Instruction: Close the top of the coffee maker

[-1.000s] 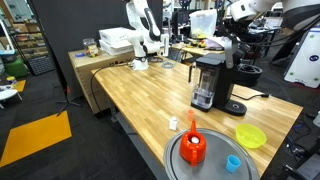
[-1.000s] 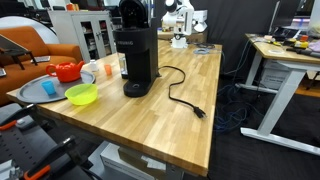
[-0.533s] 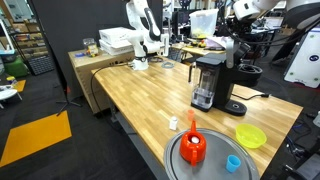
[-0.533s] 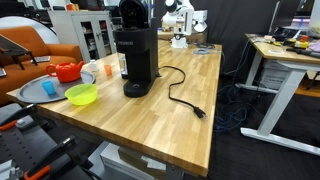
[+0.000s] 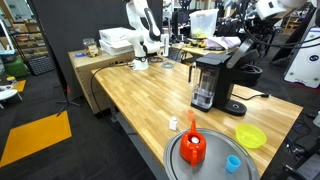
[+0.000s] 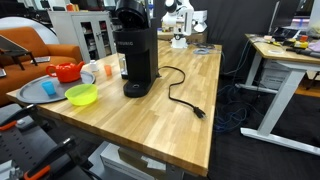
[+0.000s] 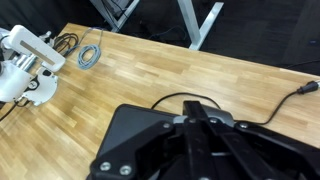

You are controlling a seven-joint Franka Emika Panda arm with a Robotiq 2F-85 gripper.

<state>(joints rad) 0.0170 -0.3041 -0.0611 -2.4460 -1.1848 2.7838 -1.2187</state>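
The top point(image 5: 233, 53) stands raised on its hinge above the coffee maker point(image 5: 208, 82), slanting up and away from the black body in both exterior views. The machine itself sits upright on the wooden table point(image 5: 140, 95), its power cord point(image 6: 181, 96) trailing off across the boards. As I judge it, the closing push is well under way: the lid is about halfway down and not yet seated. The next move calls for pressing the lid down along its hinge arc until it lies flat on the body, with steady force so the machine neither slides nor tips. In the wrist view the gripper point(image 7: 197, 115) hangs right over a broad black surface, probably the lid, touching it or just above. It is dark against dark, so I cannot tell how the jaws are set
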